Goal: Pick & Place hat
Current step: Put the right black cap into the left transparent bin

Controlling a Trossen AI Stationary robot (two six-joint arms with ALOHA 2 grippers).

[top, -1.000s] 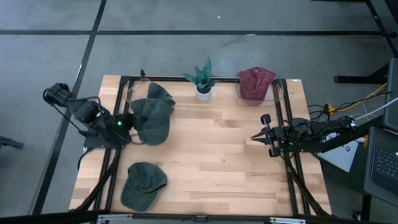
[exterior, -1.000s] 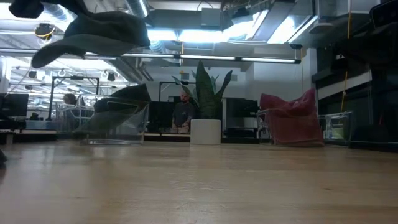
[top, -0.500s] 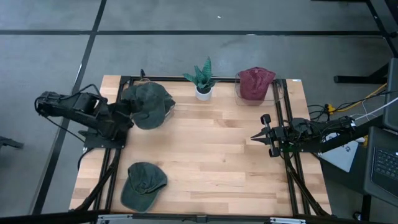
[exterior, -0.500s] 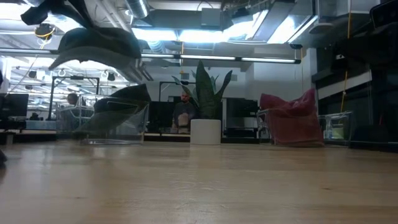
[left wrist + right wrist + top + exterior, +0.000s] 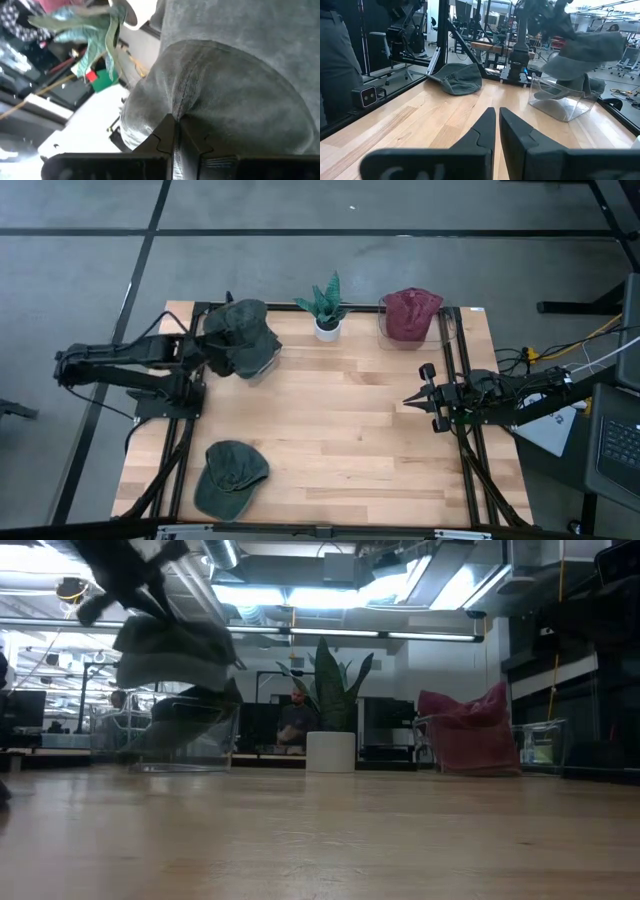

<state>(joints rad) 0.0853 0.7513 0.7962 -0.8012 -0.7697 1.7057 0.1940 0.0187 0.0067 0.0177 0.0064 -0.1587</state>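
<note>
My left gripper (image 5: 207,350) is shut on a dark green hat (image 5: 240,335) and holds it in the air over the clear bin (image 5: 264,362) at the table's far left. In the low view the hat (image 5: 170,645) hangs just above that bin (image 5: 185,735), where another dark hat lies. A second green hat (image 5: 230,475) rests flat on the table near the near-left corner. My right gripper (image 5: 410,400) waits shut at the table's right edge, touching nothing. My left gripper pinches the hat's cloth between its two fingers (image 5: 167,135), beside a seam of the crown (image 5: 184,100). It comes in roughly level from the table's left. The hat is lifted clear and bulges out beyond the fingertips, over the bin.
A potted plant (image 5: 328,305) stands at the middle of the far edge. To its right a dark red hat (image 5: 410,313) sits in another clear bin. The bare wooden top (image 5: 350,430) stretches between the arms. A person shows in the room beyond the table (image 5: 295,720).
My left gripper has carried the hat from above the table's left side toward the far edge, until it stands over the clear bin. The hat has turned about on the way and hangs lower in the low view. The gripper stayed shut on it.
</note>
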